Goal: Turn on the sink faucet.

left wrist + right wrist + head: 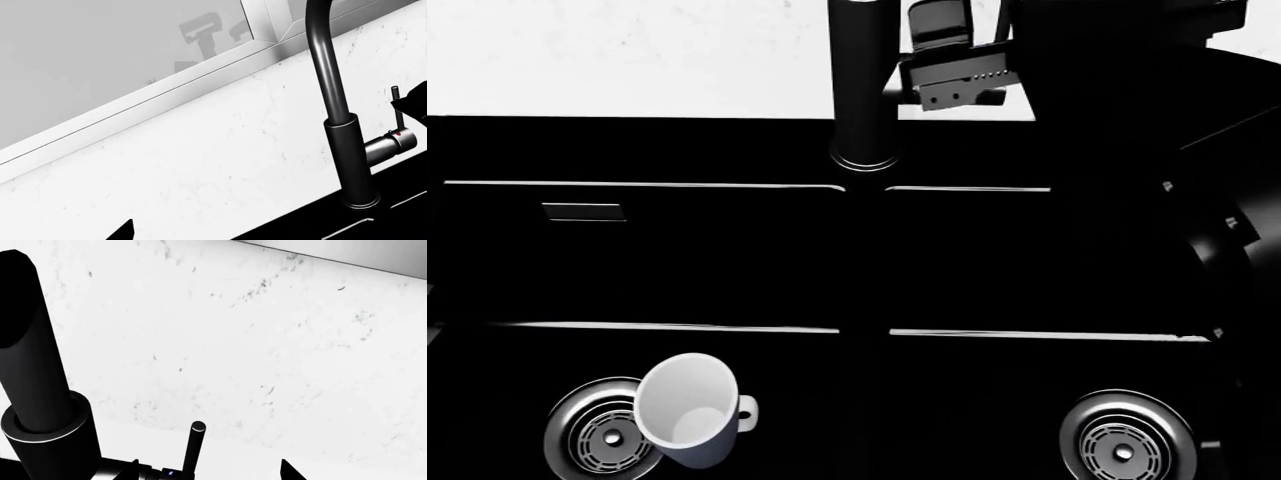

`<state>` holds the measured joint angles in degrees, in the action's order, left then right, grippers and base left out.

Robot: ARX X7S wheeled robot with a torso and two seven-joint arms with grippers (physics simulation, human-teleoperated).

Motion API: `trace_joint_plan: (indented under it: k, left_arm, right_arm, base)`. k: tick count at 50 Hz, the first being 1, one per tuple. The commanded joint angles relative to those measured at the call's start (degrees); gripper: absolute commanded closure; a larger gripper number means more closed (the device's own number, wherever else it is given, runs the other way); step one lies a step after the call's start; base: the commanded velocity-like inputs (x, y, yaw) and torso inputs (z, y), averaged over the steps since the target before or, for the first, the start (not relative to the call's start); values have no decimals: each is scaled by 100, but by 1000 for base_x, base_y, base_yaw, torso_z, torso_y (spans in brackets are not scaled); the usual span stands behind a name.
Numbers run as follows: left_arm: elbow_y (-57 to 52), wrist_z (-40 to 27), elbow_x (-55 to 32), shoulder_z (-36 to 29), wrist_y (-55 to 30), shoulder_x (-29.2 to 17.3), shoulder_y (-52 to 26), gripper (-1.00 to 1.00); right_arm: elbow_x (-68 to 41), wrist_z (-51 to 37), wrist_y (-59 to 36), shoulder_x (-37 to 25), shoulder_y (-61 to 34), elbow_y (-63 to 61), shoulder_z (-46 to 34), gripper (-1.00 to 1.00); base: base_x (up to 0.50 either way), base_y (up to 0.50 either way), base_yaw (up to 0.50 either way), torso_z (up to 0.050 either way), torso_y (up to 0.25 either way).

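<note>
In the left wrist view the sink faucet (348, 155) rises behind the sink (373, 225), its thin lever (397, 107) upright. In the head view the right gripper (954, 70) hangs beside the column (spread, I judge). The right wrist view shows fingertips (287, 471) flanking the lever, so an off-centre push could slip past; the left pincer's state I cannot tell.

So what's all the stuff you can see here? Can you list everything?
sink faucet: one, dark grey, behind the sink's middle divider, silvery side lever stub with a thin upright handle.
sink: one, glossy black, two basins.
drains: two, chrome, one per basin.
mug: one, white, standing upright by the left basin's drain.
wall: white, speckled, behind the faucet.
window frame: pale grey, above the wall.
right gripper: beside the faucet's lever, fingers look apart.
left gripper: only dark finger tips show.
</note>
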<state>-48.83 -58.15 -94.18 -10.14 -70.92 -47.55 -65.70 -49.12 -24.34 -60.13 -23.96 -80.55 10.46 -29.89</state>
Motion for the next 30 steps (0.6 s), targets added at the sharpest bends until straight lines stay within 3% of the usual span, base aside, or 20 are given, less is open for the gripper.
trace_joint_plan:
  k: [1,7,22,30]
  left_arm:
    - [-48,42,74,-48,21,15,42,-100]
    - [-133,71,72,-3,58,-45,65,-100]
    - [-157,45,-9,-13,147,-75,76,-100]
    - [-112,-17,-45,-84,166,-28,21,-100]
  right_arm:
    - [200,236,184,168,-266,486,-179,-100]
    - [325,386,396,267,-336,812,-252,-100]
    - [244,338,422,132,-386,656,-98,-100]
    - [235,323,473,16,-372,680,-10,-100]
  base:
    - [0,0,0,0,0]
    - [0,0,0,3,-21]
    - [0,0,0,38,-181]
    - [0,0,0,15,-34]
